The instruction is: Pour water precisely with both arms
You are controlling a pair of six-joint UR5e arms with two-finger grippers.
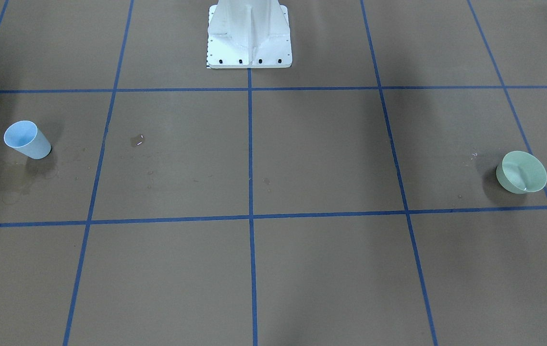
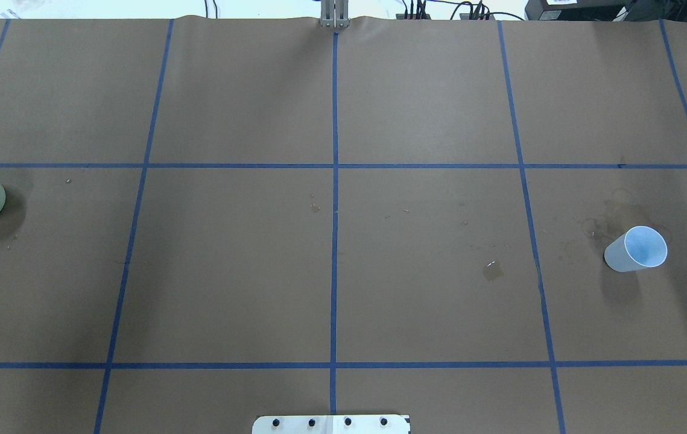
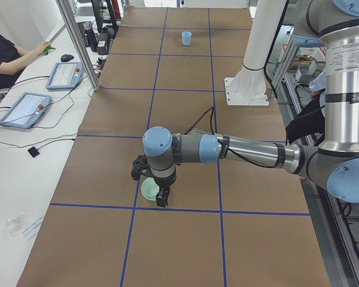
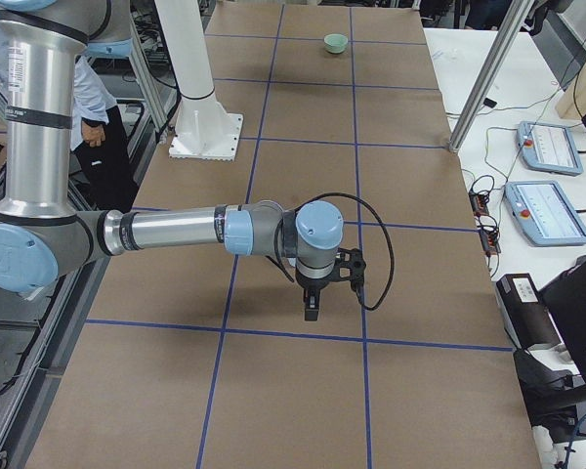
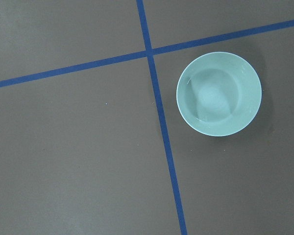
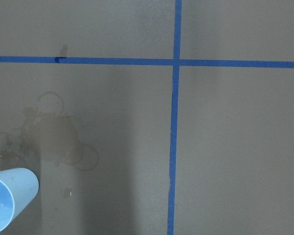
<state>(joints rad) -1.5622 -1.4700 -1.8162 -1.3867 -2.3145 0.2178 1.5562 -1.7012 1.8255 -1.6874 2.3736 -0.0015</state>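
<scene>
The left pincer [image 3: 161, 197] hangs just over the green bowl [image 5: 218, 94] at the left end of the brown surface [image 2: 427, 108]. The right pincer [image 4: 313, 305] hangs near the blue cup [image 2: 636, 249] at the right end. Whether either pincer is apart or together cannot be told. A little water [image 2: 493, 270] shines on the surface, left of the cup.

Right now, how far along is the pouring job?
Done: nothing visible; the blue cup and green bowl stand far apart on the table, ungrasped. In hand: the left arm hovers over the bowl, the right arm near the cup. Left: grasping, lifting, pouring. A small puddle lies between them.
</scene>
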